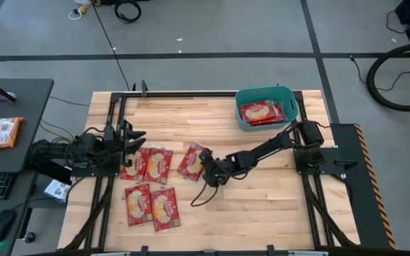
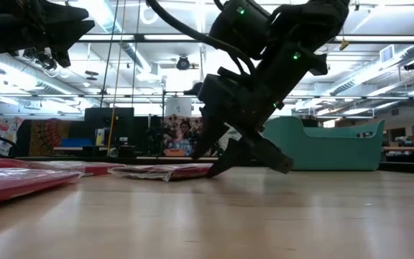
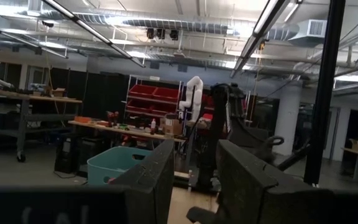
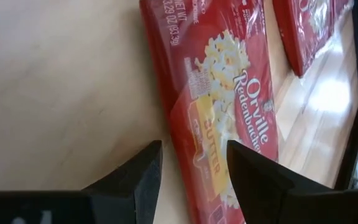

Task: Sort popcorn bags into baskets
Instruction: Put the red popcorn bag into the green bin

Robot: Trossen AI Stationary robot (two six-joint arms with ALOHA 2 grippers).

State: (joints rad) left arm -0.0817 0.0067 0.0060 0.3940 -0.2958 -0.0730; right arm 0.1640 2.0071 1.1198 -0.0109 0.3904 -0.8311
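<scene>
Right jaws (image 1: 208, 173) hang released, low over the table (image 1: 262, 206), straddling the near edge of a popcorn bag (image 1: 191, 161), apparently lined up to pinch it. Two bags already lie in the teal basket (image 1: 242, 117). Left jaws (image 1: 135, 135) wait released above the left-hand bags

Pale wood-plank table (image 1: 262, 192), smooth, faint sheen. Popcorn bags (image 4: 229, 93): glossy red plastic film, crinkled. Teal basket (image 1: 242, 114): smooth moulded plastic. Right gripper (image 4: 188, 171): matt dark fingers.
</scene>
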